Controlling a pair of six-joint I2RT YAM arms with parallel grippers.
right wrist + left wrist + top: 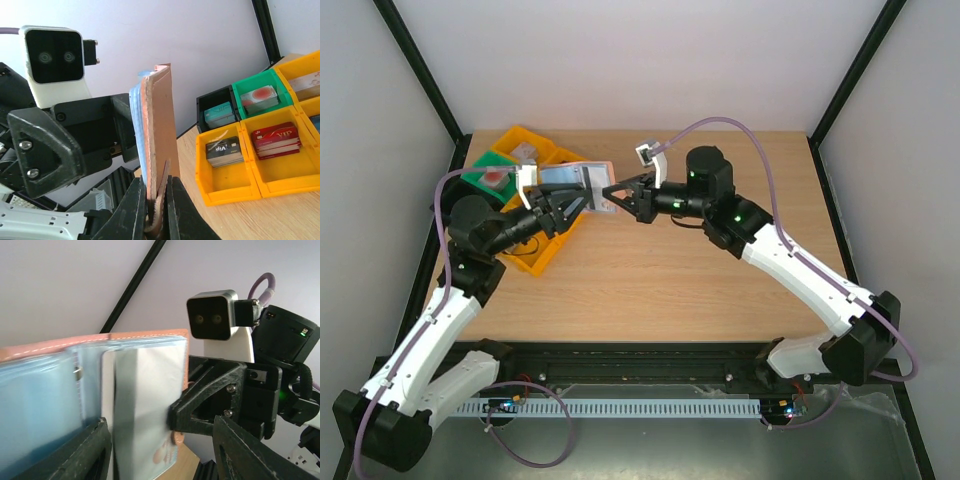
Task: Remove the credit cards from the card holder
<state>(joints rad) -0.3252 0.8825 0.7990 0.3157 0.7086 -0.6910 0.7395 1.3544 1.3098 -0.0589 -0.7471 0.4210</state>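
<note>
Currently mid-extraction. Right gripper (155, 200) pinches shut on the edge of the card holder (578, 186). Left gripper (558, 207), jaws part-open, holds nothing yet; right keeps the open holder in mid-air above the yellow trays (260, 175). Judged next: left closes on a card and draws it straight out while right holds firm.

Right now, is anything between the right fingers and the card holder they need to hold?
Nothing visible. The right gripper is already closed on the edge of the card holder, which it holds up above the table.
</note>
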